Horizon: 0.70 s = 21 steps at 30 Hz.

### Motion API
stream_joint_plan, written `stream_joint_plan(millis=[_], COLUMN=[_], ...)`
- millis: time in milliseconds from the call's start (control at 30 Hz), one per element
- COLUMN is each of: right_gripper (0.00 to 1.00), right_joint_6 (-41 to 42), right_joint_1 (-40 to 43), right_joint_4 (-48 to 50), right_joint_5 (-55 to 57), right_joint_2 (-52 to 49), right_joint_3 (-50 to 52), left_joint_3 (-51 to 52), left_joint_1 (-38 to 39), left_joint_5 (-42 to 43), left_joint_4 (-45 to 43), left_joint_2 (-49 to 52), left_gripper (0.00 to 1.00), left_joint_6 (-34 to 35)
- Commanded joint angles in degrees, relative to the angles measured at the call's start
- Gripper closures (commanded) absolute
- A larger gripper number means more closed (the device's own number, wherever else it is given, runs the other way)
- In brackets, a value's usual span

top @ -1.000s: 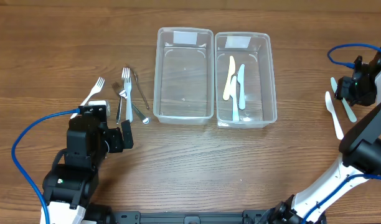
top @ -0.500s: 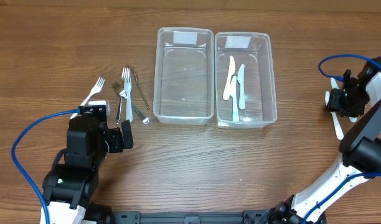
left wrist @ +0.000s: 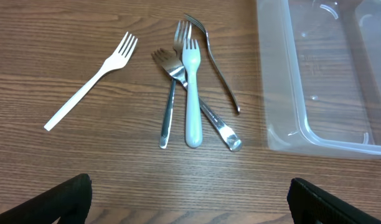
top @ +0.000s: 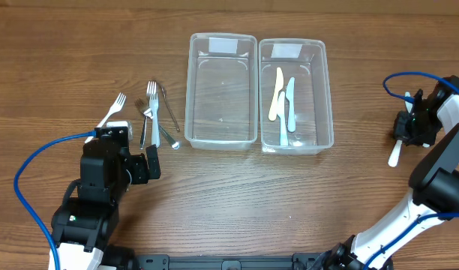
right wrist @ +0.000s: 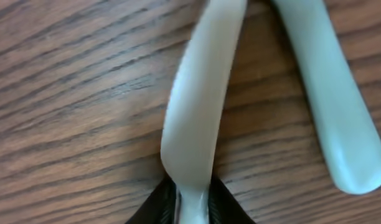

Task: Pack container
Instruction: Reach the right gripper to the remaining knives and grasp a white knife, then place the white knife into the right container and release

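- Counter (top: pixel 229 195), overhead view: two clear containers stand side by side at 12 o'clock, their long walls touching or nearly so.
- Right container (top: pixel 328 97): holds three plastic knives (top: pixel 284 101) lying lengthwise on its floor; this is the only packing visibly done.
- Left container (top: pixel 189 90): nothing inside.
- White plastic fork (left wrist: pixel 91 84): lies alone on the counter at 9 o'clock of the containers.
- Fork cluster (left wrist: pixel 190 93): one pale plastic fork lies across several metal ones. It sits between the lone fork and the left container, and none of these forks are packed.
- Left gripper (top: pixel 149 165): jaws at their widest and holding nothing. It is parked at 6 o'clock of the forks and apart from them.
- Right gripper (top: pixel 408 129): at the 3 o'clock edge of the counter, well apart from the containers. Its jaws have narrowed onto the cream knife (right wrist: pixel 200 93), pinched near its middle. Whether the knife is clear of the counter cannot be told.
- Pale green knife (right wrist: pixel 340 112): lies free on the counter just beside the cream one, at its 3 o'clock in the wrist view.
- Progress, as a judgement: perhaps a third done. The step in hand is the pickup of the cream knife. Carrying it to the right container at 9 o'clock remains, as do the green knife and all the forks, which presumably belong in the left container.
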State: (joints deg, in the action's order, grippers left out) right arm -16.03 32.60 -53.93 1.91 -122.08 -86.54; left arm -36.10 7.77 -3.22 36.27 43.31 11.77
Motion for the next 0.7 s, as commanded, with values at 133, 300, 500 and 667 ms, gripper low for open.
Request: stream_joint_plan(millis=[133, 300, 500, 667], right_gripper=[0.96, 0.96, 0.96, 0.96], right_joint_6=[9.42, 13.33, 16.33, 16.35], right_joint_1=[0.22, 0.22, -0.79, -3.54], right_joint_4=[-0.81, -2.21, -7.37, -12.9], right_joint_5=[5.62, 5.57, 0.17, -6.43], right_joint_2=[-2.23, -2.23, -1.6, 1.16], right_joint_3=[2.84, 2.38, -3.17, -11.19], left_joint_3=[-1.51, -1.51, -1.51, -1.51], left_joint_1=[-0.24, -0.24, -0.24, -0.24], left_joint_5=[-0.17, -0.17, -0.17, -0.17], left_joint_4=[-0.09, -0.07, -0.07, -0.09], left_joint_2=[0.09, 0.09, 0.09, 0.09], left_gripper=[0.0, 0.0, 0.0, 0.0], left_joint_6=[-1.07, -1.07, -1.07, -1.07])
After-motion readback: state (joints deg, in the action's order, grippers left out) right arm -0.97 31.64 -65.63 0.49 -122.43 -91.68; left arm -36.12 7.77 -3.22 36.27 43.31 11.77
